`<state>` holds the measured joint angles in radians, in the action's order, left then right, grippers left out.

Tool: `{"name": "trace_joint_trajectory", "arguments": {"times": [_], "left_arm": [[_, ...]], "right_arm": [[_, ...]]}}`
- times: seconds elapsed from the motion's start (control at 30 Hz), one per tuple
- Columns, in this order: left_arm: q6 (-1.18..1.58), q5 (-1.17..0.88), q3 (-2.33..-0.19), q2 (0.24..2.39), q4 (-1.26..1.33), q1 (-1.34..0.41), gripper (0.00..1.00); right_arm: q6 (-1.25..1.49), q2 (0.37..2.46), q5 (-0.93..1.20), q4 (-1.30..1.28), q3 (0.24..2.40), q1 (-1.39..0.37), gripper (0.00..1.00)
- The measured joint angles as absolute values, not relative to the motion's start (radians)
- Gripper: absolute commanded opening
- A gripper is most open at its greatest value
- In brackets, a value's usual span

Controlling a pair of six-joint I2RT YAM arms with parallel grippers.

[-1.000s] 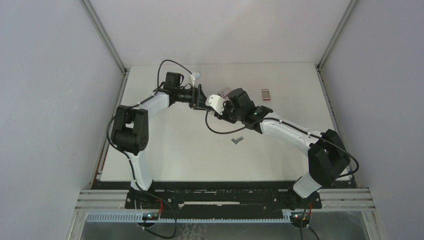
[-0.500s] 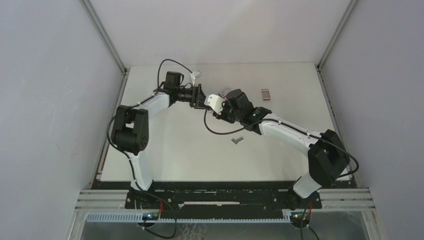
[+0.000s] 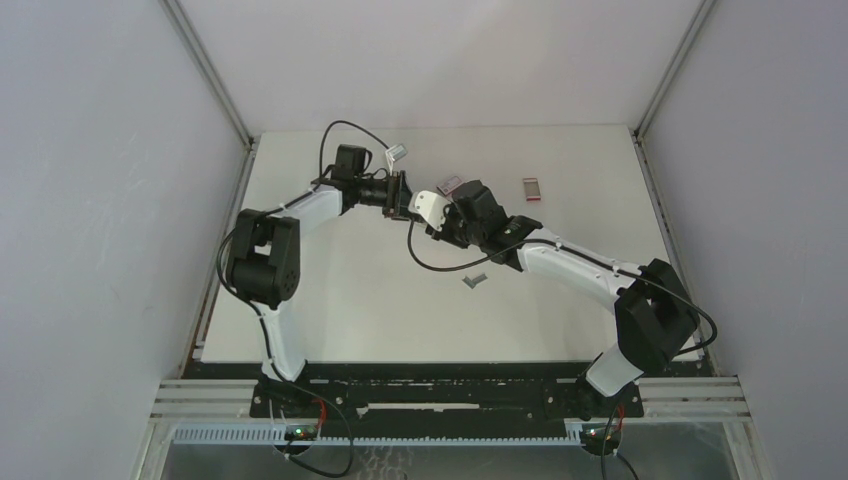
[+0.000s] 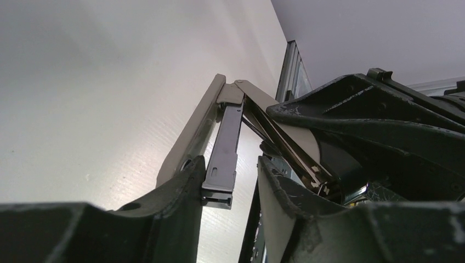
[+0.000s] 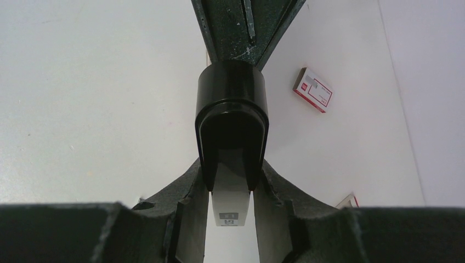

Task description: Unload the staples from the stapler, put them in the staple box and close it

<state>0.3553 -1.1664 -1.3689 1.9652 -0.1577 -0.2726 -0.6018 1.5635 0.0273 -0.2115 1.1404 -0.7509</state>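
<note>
Top external view: left gripper (image 4: 230, 181) and right gripper (image 5: 230, 186), both clenched on the stapler (image 4: 222, 148), hold it still, while the staples (image 3: 475, 281) stay on the surface (image 3: 330, 300), seemingly already unloaded.

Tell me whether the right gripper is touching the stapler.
Touching. The right wrist view shows the stapler wedged in the right gripper, both fingers pressed against its black end.

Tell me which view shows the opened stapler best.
Left wrist: the stapler fills it, hinged open, dark rail inside the left gripper. Right wrist shows only its black rounded end inside the right gripper. Top view shows just a small white piece between both arms.
</note>
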Motion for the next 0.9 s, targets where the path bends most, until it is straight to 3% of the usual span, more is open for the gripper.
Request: {"name": "trace_joint_trajectory", "arguments": {"times": [0.23,0.4,0.67,0.9], "left_arm": [[0.356,-1.175,-1.369,1.966,-0.157,-0.273,0.17],[0.356,-1.179,-1.369,1.966,-0.155,-0.273,0.11],[0.361,-1.171,-1.349,1.966,-0.128,-0.272,0.08],[0.387,-1.124,-1.316,1.966,-0.115,-0.273,0.08]], "right_arm": [[-0.602,1.563,0.027,-0.209,1.14,-0.752,0.0],[-0.603,1.563,0.027,-0.208,1.139,-0.752,0.01],[-0.606,1.583,-0.019,-0.198,1.139,-0.769,0.42],[-0.619,1.608,-0.113,-0.099,1.14,-0.811,0.65]]}}
